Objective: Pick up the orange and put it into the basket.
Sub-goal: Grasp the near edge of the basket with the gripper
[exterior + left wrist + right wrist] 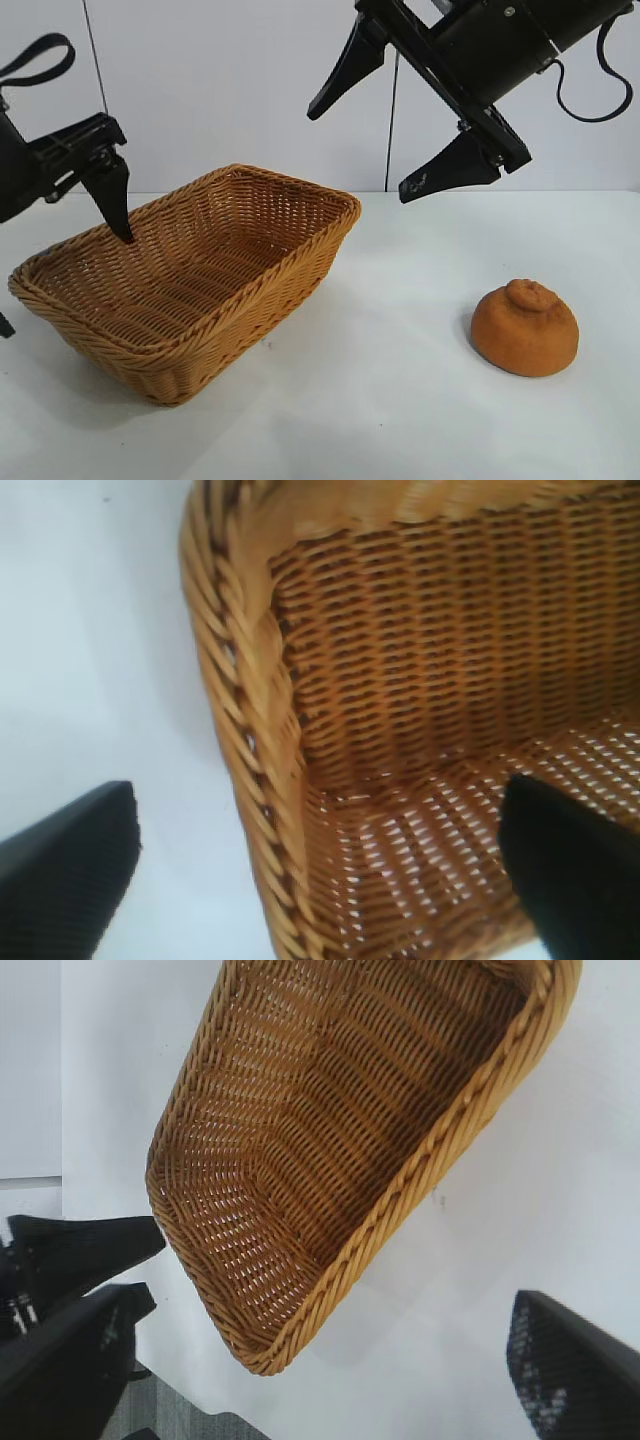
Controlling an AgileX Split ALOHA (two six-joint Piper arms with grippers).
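Note:
The dull-orange orange (525, 328), with a knobbly bump on top, sits on the white table at the right, clear of everything. The woven wicker basket (300, 262) stands at the left with nothing in it. My right gripper (360, 155) hangs open high above the table, between basket and orange, with nothing between its fingers. In the right wrist view, the right gripper (320, 1360) looks down on the basket (430, 1160). My left gripper (315, 860) is open and straddles the basket's rim (240, 680) at a corner, one finger (115, 200) showing above the wicker. Neither wrist view shows the orange.
The white tabletop (400, 400) stretches between basket and orange and in front of both. A white wall stands behind. In the right wrist view the left arm's black gripper (80, 1245) shows beside the basket's end, with the table's edge and grey floor beyond it.

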